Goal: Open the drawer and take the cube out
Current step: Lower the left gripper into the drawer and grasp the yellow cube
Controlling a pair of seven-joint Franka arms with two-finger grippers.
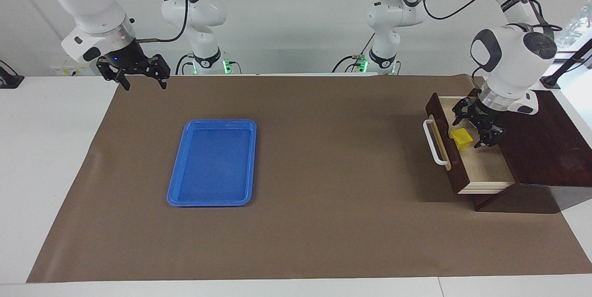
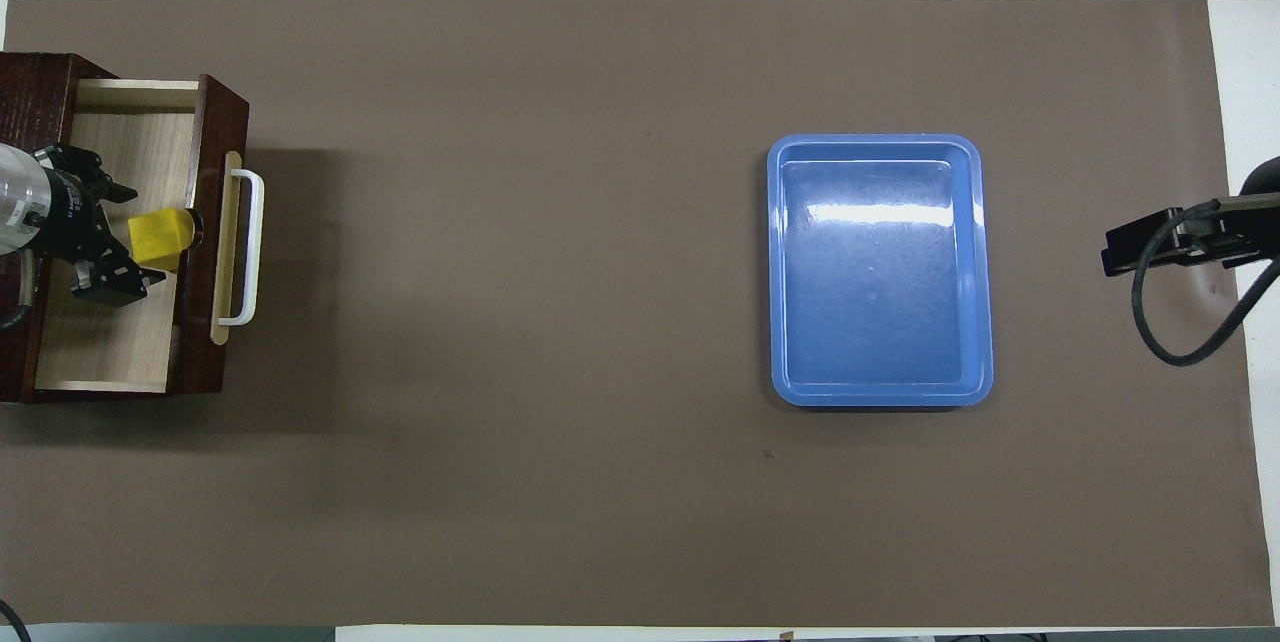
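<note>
Firstly, the right tool (image 1: 143,82) hangs with fingers spread above the edge of the mat (image 1: 296,223) at the right arm's end of the bench (image 1: 41,149); that arm waits. Next comes the tray (image 1: 178,186), lying on the mat. At the left arm's end the drawer (image 1: 451,165) stands pulled out, and the cube (image 1: 461,139) sits inside it, close to the front panel. The left tool (image 1: 476,126) is down in the drawer with its fingers spread wide beside the cube, not pinching it.

The risks, as I judge them: the cube looks slightly ahead of the fingertips, so closing now may catch only a corner and squirt it away. A finger could also jam against the panel. Lifting askew might knock the cube on the drawer's rim.
</note>
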